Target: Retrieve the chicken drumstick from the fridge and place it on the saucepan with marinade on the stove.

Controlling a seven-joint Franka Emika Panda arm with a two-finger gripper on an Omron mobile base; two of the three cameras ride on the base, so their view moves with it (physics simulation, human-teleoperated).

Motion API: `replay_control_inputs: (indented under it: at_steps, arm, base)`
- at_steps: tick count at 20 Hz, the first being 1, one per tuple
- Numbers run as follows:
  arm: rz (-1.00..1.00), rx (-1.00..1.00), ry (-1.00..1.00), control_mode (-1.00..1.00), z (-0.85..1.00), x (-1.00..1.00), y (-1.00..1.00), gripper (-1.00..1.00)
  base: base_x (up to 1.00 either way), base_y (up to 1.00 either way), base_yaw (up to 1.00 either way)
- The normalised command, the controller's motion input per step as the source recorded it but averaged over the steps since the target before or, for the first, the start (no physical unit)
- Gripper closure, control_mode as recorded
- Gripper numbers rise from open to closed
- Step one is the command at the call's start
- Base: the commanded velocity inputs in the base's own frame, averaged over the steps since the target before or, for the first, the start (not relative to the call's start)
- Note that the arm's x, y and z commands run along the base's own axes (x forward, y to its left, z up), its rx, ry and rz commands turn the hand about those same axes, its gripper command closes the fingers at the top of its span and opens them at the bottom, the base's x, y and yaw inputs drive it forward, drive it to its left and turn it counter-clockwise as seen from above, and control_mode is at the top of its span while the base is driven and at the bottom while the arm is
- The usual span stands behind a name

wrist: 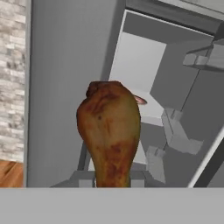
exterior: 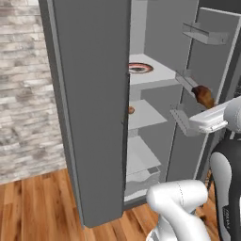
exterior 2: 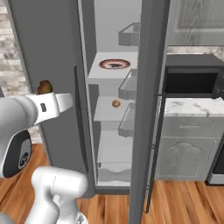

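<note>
Drumstick up close: chicken drumstick [wrist: 109, 131] clenched in the gripper [wrist: 113, 183], narrow end down between the finger tips, thick end sticking out ahead. Held outside the open fridge [exterior: 89, 108], in front of its shelves, so likely carry-out toward the stove comes next

Inside the open fridge [exterior 2: 52, 39], an upper shelf [exterior 2: 98, 72] is carrying a round plate [exterior 2: 114, 64], while the shelf below [exterior 2: 105, 113] is bearing a small brown item [exterior 2: 116, 103].
</note>
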Motion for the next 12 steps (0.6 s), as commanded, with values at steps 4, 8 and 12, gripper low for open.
replay_control_inputs:
  at_steps: [4,8,12]
  arm:
    - [0.0,0.0,0.0,1.0,0.0,0.0,0.0,1.0]
    - [0.0,0.0,0.0,1.0,0.0,0.0,0.0,1.0]
    - [0.0,0.0,0.0,1.0,0.0,0.0,0.0,1.0]
  base:
    - [-0.69,0.13,0.08]
    - [-0.68,0.02,0.08]
    - [-0.65,-0.1,0.04]
